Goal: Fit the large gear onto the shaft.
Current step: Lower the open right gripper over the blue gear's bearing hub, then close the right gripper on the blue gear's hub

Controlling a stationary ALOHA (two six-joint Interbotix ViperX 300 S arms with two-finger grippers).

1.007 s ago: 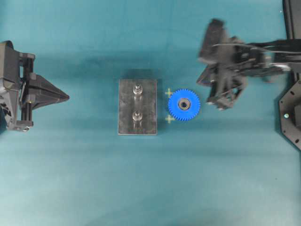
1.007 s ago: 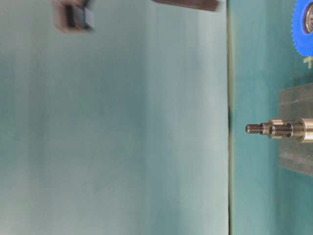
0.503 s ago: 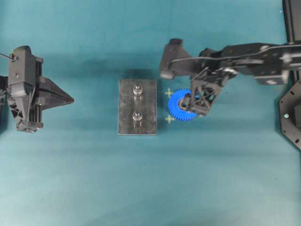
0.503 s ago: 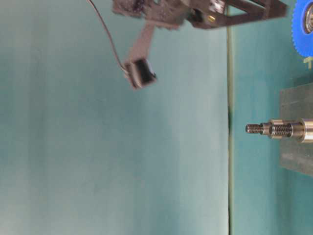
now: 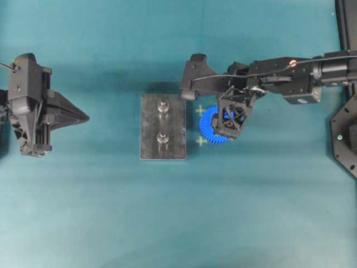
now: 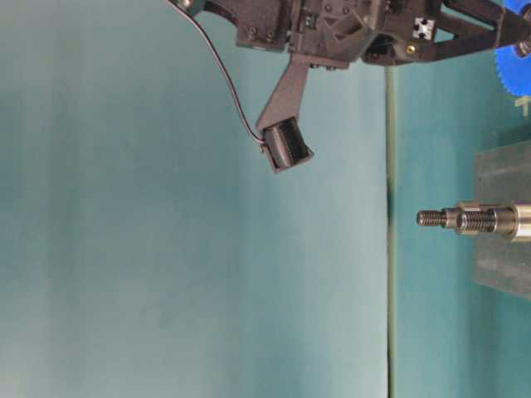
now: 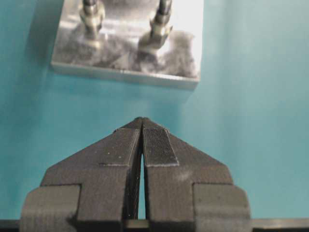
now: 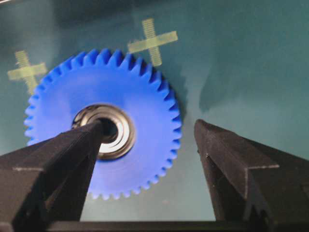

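Teal matting covers the whole table (image 5: 111,223), and everything I care about sits near its middle. My right gripper (image 8: 147,133) hangs over the gear (image 8: 145,116) with its jaws spread wide — one finger (image 8: 58,169) lies across the bearing hub in my wrist view, the other stands clear of the toothed rim on the far side. Nothing is pinched between them. I cannot tell whether either fingertip touches the gear.

From overhead the gear (image 5: 207,121) lies flat on the mat just beside the plate (image 5: 150,142), apart from it, between two yellow tape crosses (image 5: 201,141). My right arm hides most of it.

On the plate, two pegs stand upright in a row. The shaft (image 5: 163,105) is the one nearer the plate's short edge; its twin (image 5: 163,138) sits farther in. Both are bare.

My left gripper (image 7: 142,123) is well off to the side, its fingers pressed tip to tip on nothing — pointed toward the plate (image 7: 120,72).
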